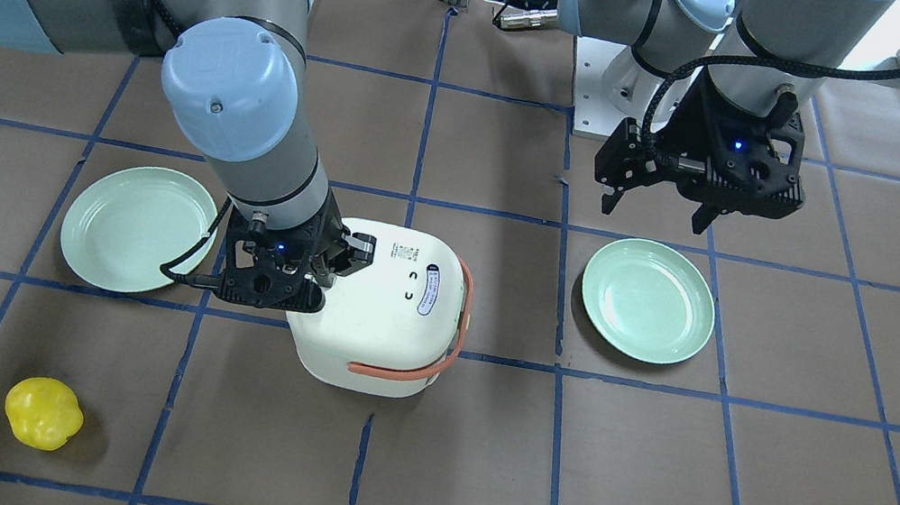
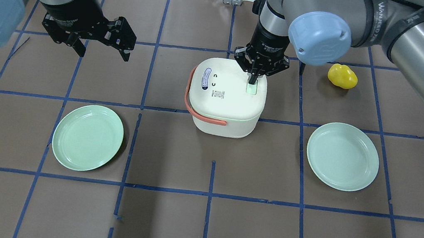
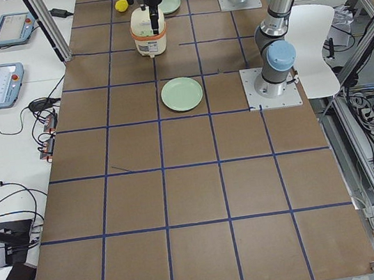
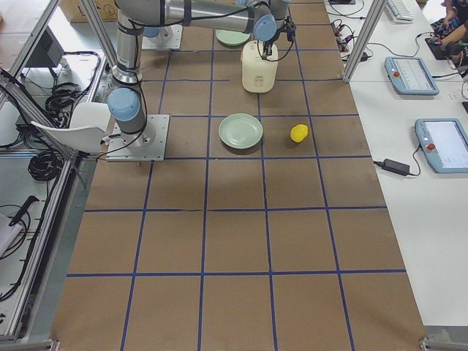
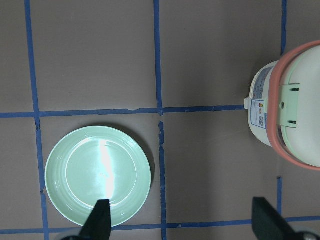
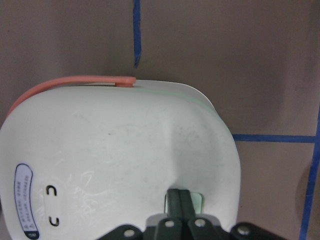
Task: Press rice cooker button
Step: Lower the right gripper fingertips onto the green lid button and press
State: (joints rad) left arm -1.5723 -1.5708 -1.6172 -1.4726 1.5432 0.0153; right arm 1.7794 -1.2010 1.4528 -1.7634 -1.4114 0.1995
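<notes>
A white rice cooker [image 2: 226,96] with an orange handle [image 2: 189,101] stands mid-table; it also shows in the front view [image 1: 385,315], the right wrist view [image 6: 120,160] and the left wrist view [image 5: 292,110]. Its pale green button [image 2: 251,88] sits on the lid's far right side. My right gripper [image 2: 252,82] is shut, pointing straight down, its fingertips [image 6: 179,202] on the button [image 6: 199,202]. My left gripper [image 2: 102,50] is open and empty, hovering above the table to the cooker's left, over a green plate [image 5: 97,175].
Two green plates lie on the table, one at front left [image 2: 87,137], one at front right [image 2: 342,156]. A yellow pepper-like object [image 2: 342,76] lies right of the cooker at the back. Brown paper with blue tape lines covers the table.
</notes>
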